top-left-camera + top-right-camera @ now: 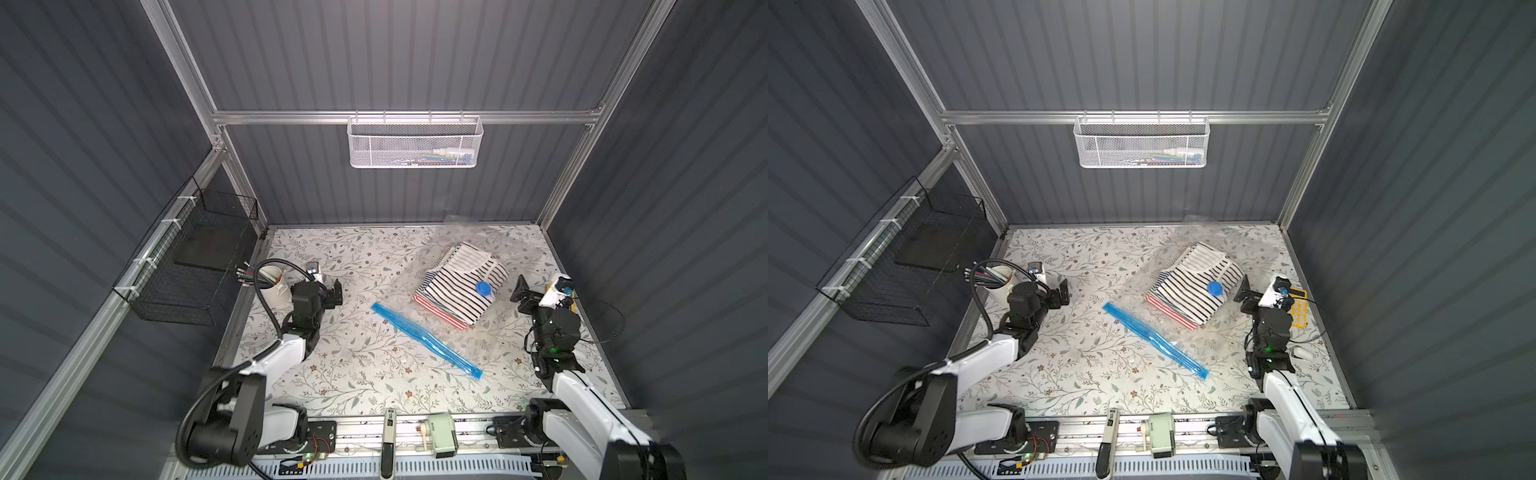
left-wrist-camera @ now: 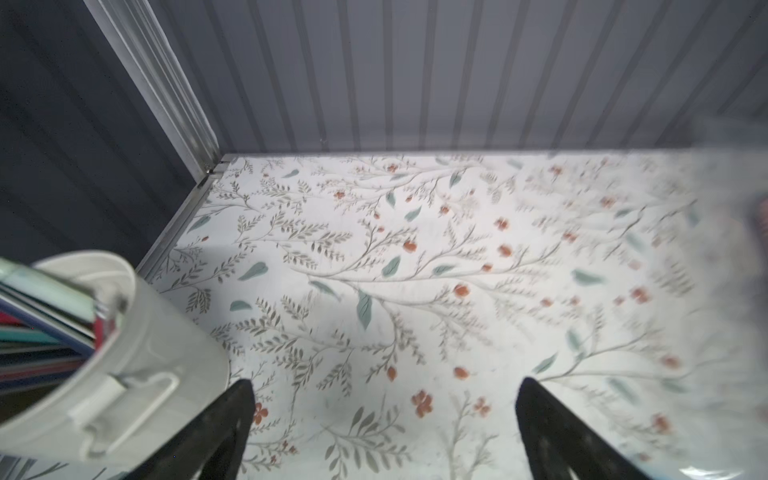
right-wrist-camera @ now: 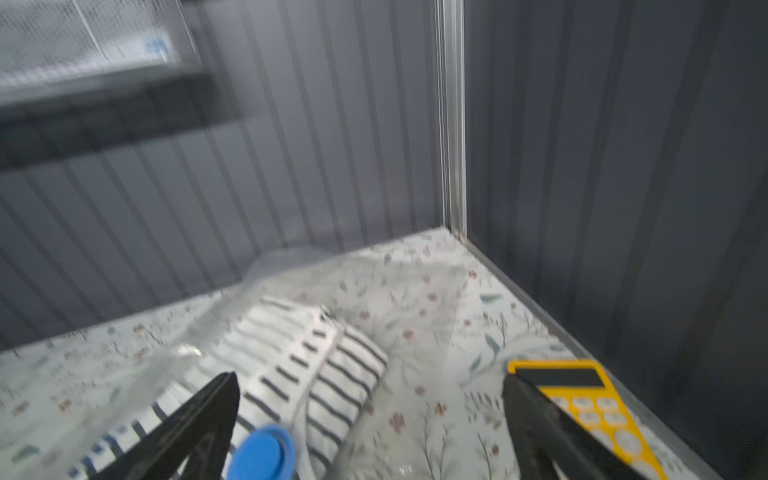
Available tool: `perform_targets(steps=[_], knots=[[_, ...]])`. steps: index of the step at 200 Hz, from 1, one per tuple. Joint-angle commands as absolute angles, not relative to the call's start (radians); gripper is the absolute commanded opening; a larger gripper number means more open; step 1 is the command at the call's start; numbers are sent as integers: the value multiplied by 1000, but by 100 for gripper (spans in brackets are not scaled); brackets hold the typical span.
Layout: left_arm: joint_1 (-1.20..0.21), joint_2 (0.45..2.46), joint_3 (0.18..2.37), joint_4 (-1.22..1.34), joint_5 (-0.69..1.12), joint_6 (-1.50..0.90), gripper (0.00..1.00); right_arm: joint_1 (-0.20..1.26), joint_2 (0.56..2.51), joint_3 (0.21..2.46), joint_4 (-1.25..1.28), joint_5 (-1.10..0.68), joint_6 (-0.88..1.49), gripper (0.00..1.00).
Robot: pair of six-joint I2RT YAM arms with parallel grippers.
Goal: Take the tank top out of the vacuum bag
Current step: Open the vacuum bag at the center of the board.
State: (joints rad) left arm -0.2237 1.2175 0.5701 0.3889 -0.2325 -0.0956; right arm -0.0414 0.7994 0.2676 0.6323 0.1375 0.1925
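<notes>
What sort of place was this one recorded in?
Likely a robot test booth: dark corrugated walls on an aluminium frame, left arm and right arm mounted at the front, a floral tabletop holding the vacuum bag.

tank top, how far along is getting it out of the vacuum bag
Done: nothing visible yet; the striped tank top lies folded inside the clear vacuum bag. In hand: nothing gripped; the right jaws stand open by the blue valve cap, the left jaws open near the white cup. Left: open the blue zip strip, if sealed, and pull the top out.
</notes>
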Motion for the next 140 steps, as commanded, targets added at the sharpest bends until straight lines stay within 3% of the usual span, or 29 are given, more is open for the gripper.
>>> perform_targets(steps=[1,35,78,92,105,123,140], knots=[[-240,1076,686,-114,-34,-342,94,-29,706,363,186,40,293,99],[-284,1040,743,-307,439,-539,84,146,774,571,-223,3,261,99],[-366,890,679,-497,529,-582,79,527,746,590,-419,209,329,97],[-368,909,619,-450,668,-651,77,596,747,600,-437,212,366,93],[-396,938,504,-252,781,-806,72,667,766,626,-471,234,395,91],[-457,930,427,-39,738,-954,72,752,804,645,-495,284,411,90],[-502,985,453,-24,674,-969,72,808,845,649,-493,306,416,90]])
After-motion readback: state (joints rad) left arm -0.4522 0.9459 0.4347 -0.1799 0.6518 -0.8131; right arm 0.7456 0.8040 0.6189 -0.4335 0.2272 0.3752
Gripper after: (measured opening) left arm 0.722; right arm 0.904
